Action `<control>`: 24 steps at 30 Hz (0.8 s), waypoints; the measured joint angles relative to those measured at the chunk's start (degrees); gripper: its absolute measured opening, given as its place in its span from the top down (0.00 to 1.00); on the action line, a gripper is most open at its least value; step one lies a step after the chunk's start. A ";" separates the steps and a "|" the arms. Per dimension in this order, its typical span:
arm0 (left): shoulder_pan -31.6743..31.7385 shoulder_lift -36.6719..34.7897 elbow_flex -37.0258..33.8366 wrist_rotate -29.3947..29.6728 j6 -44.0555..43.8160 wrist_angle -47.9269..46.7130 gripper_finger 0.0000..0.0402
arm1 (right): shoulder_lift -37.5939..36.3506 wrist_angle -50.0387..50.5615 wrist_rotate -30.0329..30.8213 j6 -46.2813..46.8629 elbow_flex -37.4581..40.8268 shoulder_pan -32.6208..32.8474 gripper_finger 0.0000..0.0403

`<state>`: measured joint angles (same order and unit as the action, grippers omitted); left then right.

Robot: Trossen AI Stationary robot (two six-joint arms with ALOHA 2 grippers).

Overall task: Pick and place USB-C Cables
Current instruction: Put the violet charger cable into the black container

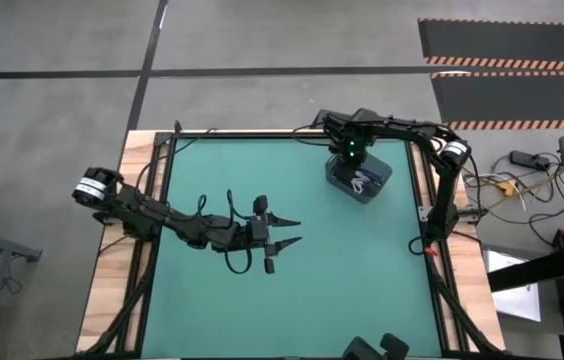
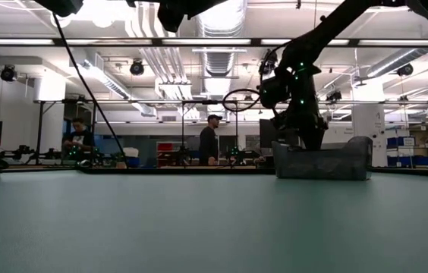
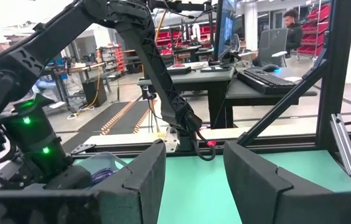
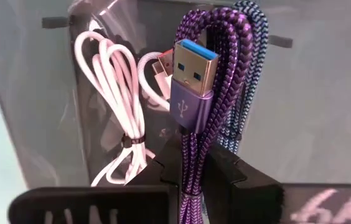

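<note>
In the high view the right hand (image 1: 354, 168) covers part of the grey bin (image 1: 359, 181), and what lies inside is too small to tell apart. From desk height the bin's wall (image 2: 324, 161) hides its contents completely. In the right wrist view the purple braided cable (image 4: 195, 99) runs down between the closed fingers and is cut off at the picture's edge; it covers most of a blue braided cable (image 4: 250, 68) behind it. The white cable bundle (image 4: 121, 93) is partly behind the finger.
</note>
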<state>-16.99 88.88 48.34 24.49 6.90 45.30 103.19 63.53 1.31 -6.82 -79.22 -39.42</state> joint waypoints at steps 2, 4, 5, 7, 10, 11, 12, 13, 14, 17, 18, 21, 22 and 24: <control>0.00 0.00 0.00 0.00 0.00 0.02 0.63 | 0.58 -0.17 0.04 -0.36 0.00 0.00 0.94; 0.00 0.00 0.00 0.00 0.00 0.00 0.63 | 1.08 -0.71 0.06 -0.54 0.02 0.00 0.94; 0.00 0.00 0.00 0.00 0.00 0.00 0.63 | 1.27 -1.15 0.07 -0.56 0.02 0.00 0.94; 0.00 0.00 0.00 0.00 0.00 0.01 0.63 | 1.62 -1.67 0.05 -0.62 0.02 0.00 0.94; 0.00 0.00 0.00 0.00 0.00 0.02 0.63 | 2.17 -1.78 0.06 -0.81 0.02 0.00 0.94; 0.00 0.00 0.00 0.00 0.00 0.00 0.63 | 2.34 -1.98 0.03 -0.83 0.02 0.00 0.94; 0.00 0.00 0.00 0.00 -0.01 0.02 0.63 | 2.47 -2.13 0.01 -0.84 0.02 0.00 0.94; 0.00 0.00 0.00 0.00 0.00 0.00 0.63 | 2.67 -2.25 -0.01 -0.85 0.02 0.00 0.94; 0.00 0.00 0.00 0.00 -0.01 0.01 0.63 | 2.85 -2.37 -0.04 -0.89 0.02 0.00 0.94; 0.00 0.00 0.00 0.00 0.00 0.00 0.63 | 3.63 -2.56 -0.07 -1.12 0.02 0.00 0.94; 0.00 0.00 0.00 0.00 -0.02 0.02 0.63 | 3.75 -2.60 -0.08 -1.37 0.02 0.00 0.94; 0.00 0.00 0.00 0.00 -0.02 0.00 0.63 | 3.81 -3.21 -0.16 -1.80 0.02 0.02 0.93; 0.00 0.00 0.00 0.00 -0.01 0.00 0.63 | 3.81 -3.43 -0.23 -1.78 0.02 0.02 0.92; 0.00 0.00 0.00 0.00 -0.02 0.00 0.63 | 3.77 -3.88 -0.25 -1.75 0.03 0.02 0.89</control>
<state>-16.99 88.88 48.34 24.49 6.87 45.30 106.96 59.66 1.06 -8.57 -79.19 -39.40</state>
